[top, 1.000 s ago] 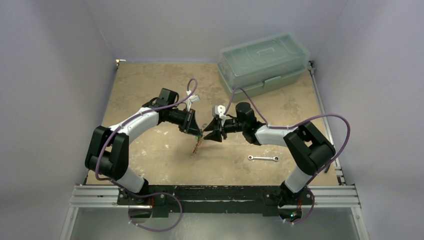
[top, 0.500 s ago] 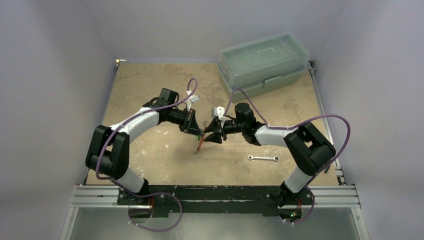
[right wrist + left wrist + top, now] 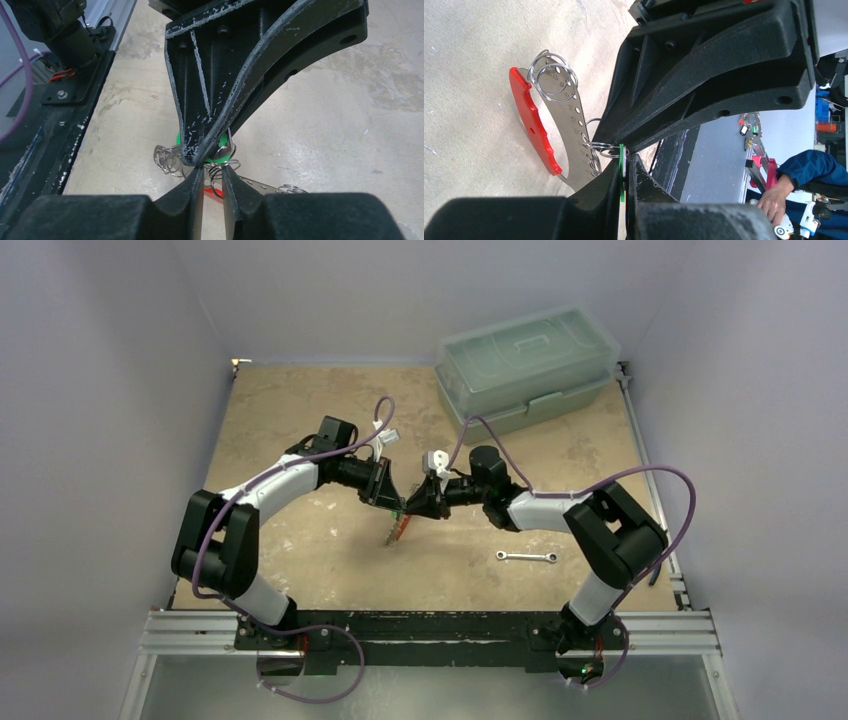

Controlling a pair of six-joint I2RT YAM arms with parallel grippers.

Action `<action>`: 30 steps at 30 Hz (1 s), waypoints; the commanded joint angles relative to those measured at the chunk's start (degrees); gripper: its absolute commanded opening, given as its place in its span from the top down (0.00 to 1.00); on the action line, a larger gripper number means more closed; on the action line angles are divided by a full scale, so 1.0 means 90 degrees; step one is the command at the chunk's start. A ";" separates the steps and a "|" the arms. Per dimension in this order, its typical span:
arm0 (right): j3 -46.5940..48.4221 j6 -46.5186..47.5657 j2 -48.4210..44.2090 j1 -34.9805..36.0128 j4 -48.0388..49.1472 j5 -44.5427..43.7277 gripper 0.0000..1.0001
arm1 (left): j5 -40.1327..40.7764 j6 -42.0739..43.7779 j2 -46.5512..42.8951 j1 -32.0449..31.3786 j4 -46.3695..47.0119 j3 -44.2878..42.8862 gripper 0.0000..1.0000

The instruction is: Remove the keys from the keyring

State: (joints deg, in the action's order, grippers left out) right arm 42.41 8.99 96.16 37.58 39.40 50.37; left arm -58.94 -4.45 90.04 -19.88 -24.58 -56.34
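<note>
Frame centre: left hand (image 3: 625,161) pinches green key (image 3: 622,172); right hand (image 3: 212,172) narrow beside keyring (image 3: 569,120), grip unclear; opposed pulling may slip.

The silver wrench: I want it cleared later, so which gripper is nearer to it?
Right. The right gripper is left of and beyond the wrench; the left gripper is even farther left, tip to tip with the right one.
</note>
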 commanded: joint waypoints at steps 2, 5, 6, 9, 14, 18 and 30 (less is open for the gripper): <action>0.0102 0.0176 0.0068 0.0034 0.0333 -0.0239 0.89 | -0.0375 -0.0058 -0.0019 -0.0008 0.0176 -0.0097 1.00; 0.0080 0.0167 0.0016 0.0032 0.0290 -0.0116 1.00 | -0.0327 -0.0079 -0.0052 0.0022 0.0172 -0.0097 1.00; 0.0032 0.0230 -0.0038 0.0033 0.0256 -0.0131 1.00 | -0.0340 -0.0115 -0.0062 0.0067 0.0199 -0.0076 1.00; -0.0110 0.0376 -0.0132 0.0026 0.0175 -0.0198 1.00 | -0.0368 -0.0301 -0.0068 0.0280 0.0362 -0.0021 1.00; -0.0285 0.0473 -0.0193 0.0016 0.0225 -0.0225 1.00 | -0.0285 -0.0386 -0.0027 0.0429 0.0435 0.0047 1.00; -0.0316 0.0473 -0.0215 -0.0011 0.0258 -0.0227 1.00 | -0.0131 -0.0361 0.0002 0.0450 0.0400 0.0044 1.00; -0.0450 0.0475 -0.0218 -0.0104 0.0420 -0.0133 1.00 | 0.0128 -0.0241 0.0103 0.0452 0.0288 0.0040 1.00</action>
State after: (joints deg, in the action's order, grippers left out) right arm 39.20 12.58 95.48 36.99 43.33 48.51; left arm -57.25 -7.07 91.20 -16.78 -23.59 -55.48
